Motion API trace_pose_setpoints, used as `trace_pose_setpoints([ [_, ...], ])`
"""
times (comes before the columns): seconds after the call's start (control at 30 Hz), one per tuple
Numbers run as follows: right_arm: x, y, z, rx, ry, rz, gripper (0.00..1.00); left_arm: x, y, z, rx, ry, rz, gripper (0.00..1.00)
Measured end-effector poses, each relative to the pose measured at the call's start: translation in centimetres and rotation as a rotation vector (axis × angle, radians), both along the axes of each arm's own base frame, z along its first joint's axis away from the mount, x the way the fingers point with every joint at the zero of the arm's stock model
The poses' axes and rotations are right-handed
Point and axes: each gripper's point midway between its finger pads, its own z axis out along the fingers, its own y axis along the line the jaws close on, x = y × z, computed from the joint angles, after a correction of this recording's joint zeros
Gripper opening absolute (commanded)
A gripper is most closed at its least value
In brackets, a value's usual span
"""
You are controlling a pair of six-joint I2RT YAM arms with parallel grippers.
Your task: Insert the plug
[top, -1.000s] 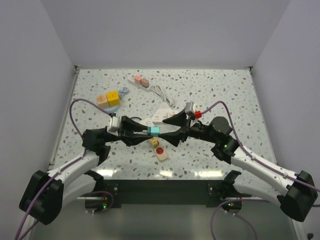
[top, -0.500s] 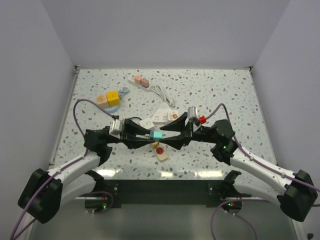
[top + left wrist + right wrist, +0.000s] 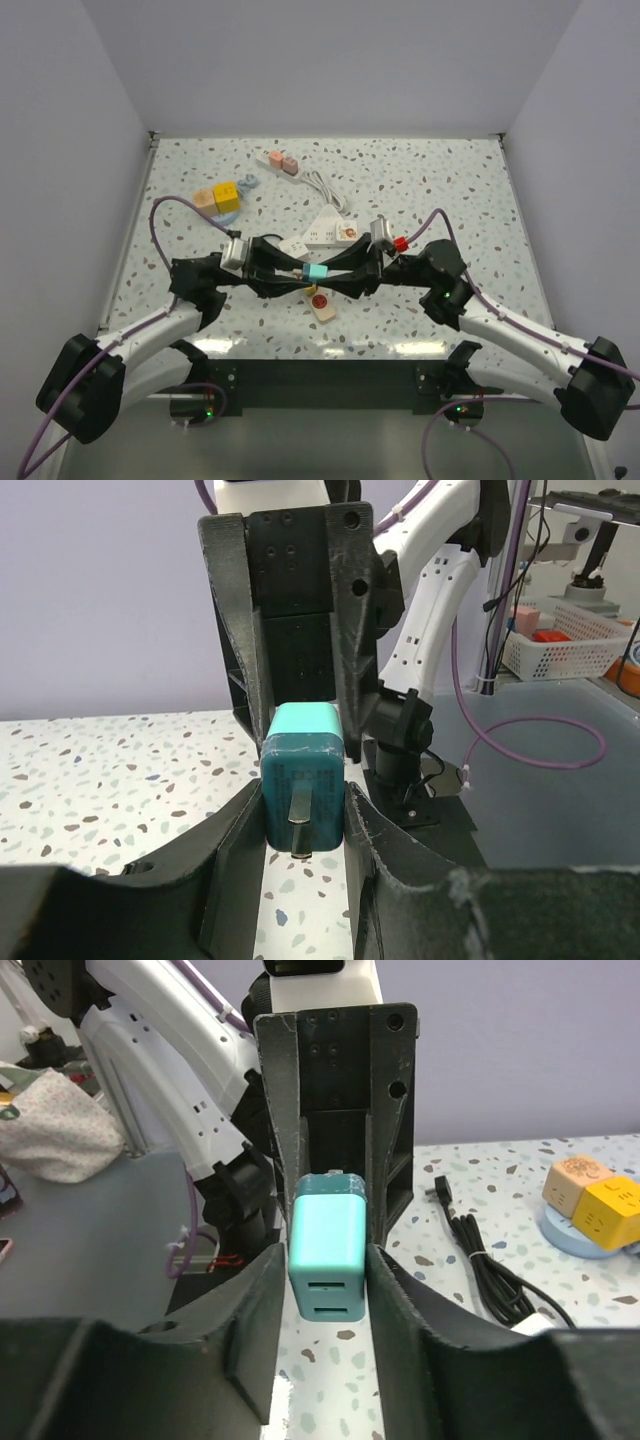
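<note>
**Teal plug (image 3: 315,271)**, held in the air over the desk (image 3: 450,180) between the two arms. The left hand (image 3: 303,825) is clenched on the end bearing the metal prong (image 3: 299,808). The right hand (image 3: 328,1295) is clenched on the end with two slots. A small socket strip (image 3: 320,304) lies just below. Risk: if one hand lets go while the other grips lightly, the plug may twist or fall, and a tilted prong would jam at the socket. Fine print on the prong face cannot be read.
</note>
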Motion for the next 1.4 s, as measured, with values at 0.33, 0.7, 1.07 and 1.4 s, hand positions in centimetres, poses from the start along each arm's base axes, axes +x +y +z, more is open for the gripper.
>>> trace_pose_setpoints([
  [0.33,0.7,0.0,-0.1,-0.003,-0.013,-0.031,0.0,0.5,-0.2,-0.2,-0.001,0.006,0.016,0.35],
  [0.7,2.7,-0.8,-0.5,-0.079,0.07,-0.182,0.0,4.4,-0.5,-1.9,0.033,0.042,0.2,0.8],
  [1.07,4.7,-2.9,2.5,-0.165,0.112,-0.363,0.0,7.4,0.7,-4.6,0.121,0.062,0.388,0.86],
  [1.4,7.0,-3.3,-3.6,-0.475,0.349,-0.486,0.0,13.6,4.8,-8.4,0.221,0.215,0.772,0.87],
])
